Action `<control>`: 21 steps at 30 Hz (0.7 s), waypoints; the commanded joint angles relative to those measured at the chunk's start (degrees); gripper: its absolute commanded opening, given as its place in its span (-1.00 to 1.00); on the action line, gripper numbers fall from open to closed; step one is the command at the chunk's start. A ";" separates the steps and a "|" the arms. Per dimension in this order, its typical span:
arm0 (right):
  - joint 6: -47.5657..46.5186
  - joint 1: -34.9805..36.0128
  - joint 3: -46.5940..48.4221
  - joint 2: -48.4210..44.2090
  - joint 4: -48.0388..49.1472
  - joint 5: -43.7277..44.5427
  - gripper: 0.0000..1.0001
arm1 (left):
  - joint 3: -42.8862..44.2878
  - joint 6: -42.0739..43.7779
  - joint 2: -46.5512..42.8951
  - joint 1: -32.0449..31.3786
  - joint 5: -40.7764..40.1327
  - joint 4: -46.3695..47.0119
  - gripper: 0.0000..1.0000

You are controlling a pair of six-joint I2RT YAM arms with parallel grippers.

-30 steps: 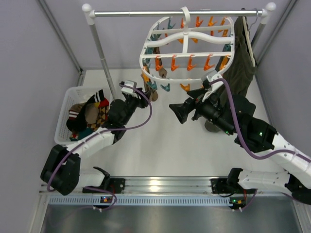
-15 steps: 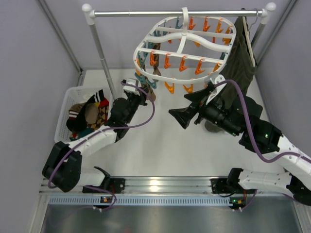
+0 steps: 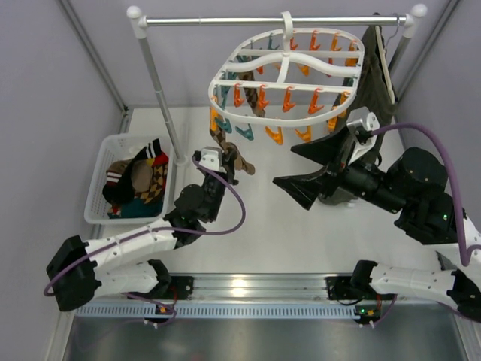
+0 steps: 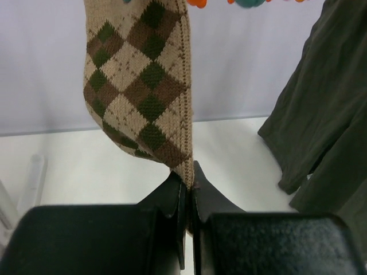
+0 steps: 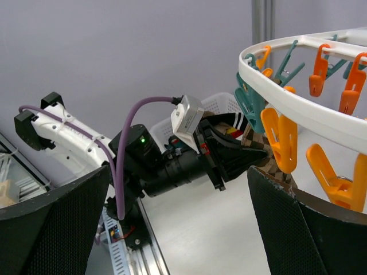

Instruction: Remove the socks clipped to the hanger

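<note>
Above the far edge of the white counter (image 3: 255,233) hangs the white plastic oval ring hanger (image 5: 321,117) with orange and teal pegs (image 5: 281,137). A brown-and-tan argyle fabric sock (image 4: 140,86) is pegged at its left side. The left hand (image 4: 187,189) pinches the sock partway along; the right hand (image 3: 284,167) gapes, holding nothing. A pull may slip off the knit or tilt the whole hanger. No readable writing.

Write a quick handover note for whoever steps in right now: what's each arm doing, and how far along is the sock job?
Left gripper: jaws shut partway along the argyle sock, pegged to the hanger.
Right gripper: open, empty, beside the hanger.
Done: several socks in the basket.
Left to do: pull this sock free, basket it, check pegs for more.
</note>
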 commanded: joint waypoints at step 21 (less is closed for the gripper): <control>-3.11 -0.55 18.01 8.21 -19.70 16.93 0.88 | 15.49 14.45 15.28 -20.42 -27.39 3.56 -1.00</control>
